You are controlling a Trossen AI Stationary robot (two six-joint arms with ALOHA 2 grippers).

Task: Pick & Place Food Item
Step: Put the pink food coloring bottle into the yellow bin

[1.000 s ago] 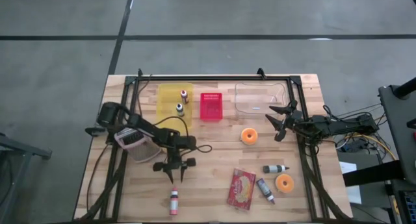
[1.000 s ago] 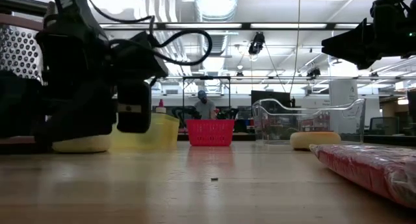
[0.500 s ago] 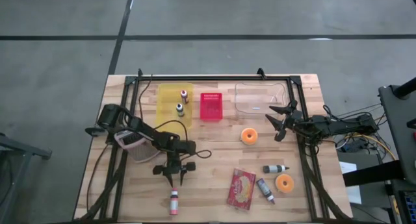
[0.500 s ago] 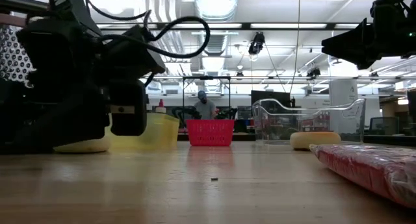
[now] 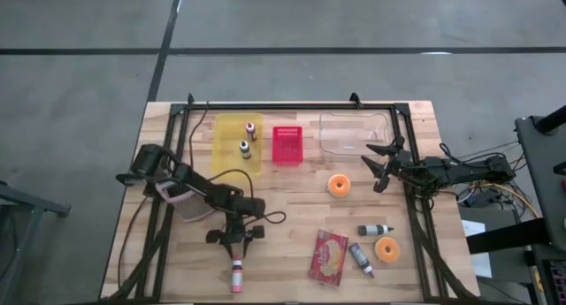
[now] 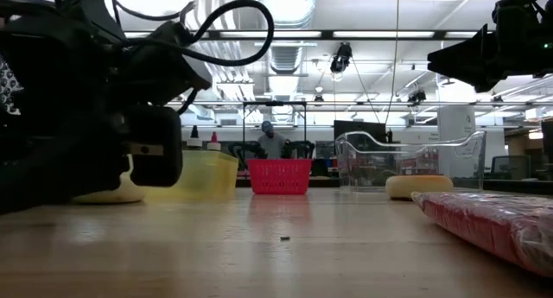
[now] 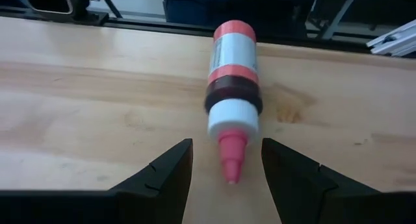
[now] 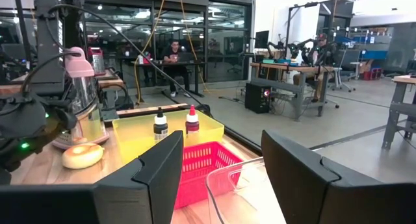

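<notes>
- No brand or writing can be read; the label of the small bottle with a pink cap, white collar and pink base (image 7: 232,81) is too blurred in the left wrist view.
- That bottle lies on its side on the light wooden table (image 5: 292,208), near the front edge, its pink nozzle pointing at the left gripper (image 5: 236,248).
- The left gripper hangs just behind the bottle, fingers spread; the nozzle tip reaches into the gap between the fingertips (image 7: 172,169) without touching either one.
- To the right along the front lie a flat red snack packet (image 5: 328,257), two small dark tubes (image 5: 363,257) and an orange ring-shaped doughnut (image 5: 386,247).
- A second orange doughnut (image 5: 338,185) sits mid-table, near the right gripper (image 5: 378,168).
- The right gripper hovers above the table beside the clear bin, fingers spread and holding nothing.
- Along the back stand a translucent yellow plastic bin (image 5: 238,141) holding two small upright bottles (image 8: 175,122), a red slatted plastic basket (image 5: 286,144) and a clear plastic bin (image 5: 355,133).
- A pale bun-like item (image 8: 82,155) lies on the table to the left of the yellow bin.
- Beyond the table, people sit at desks in the room (image 8: 173,55).
</notes>
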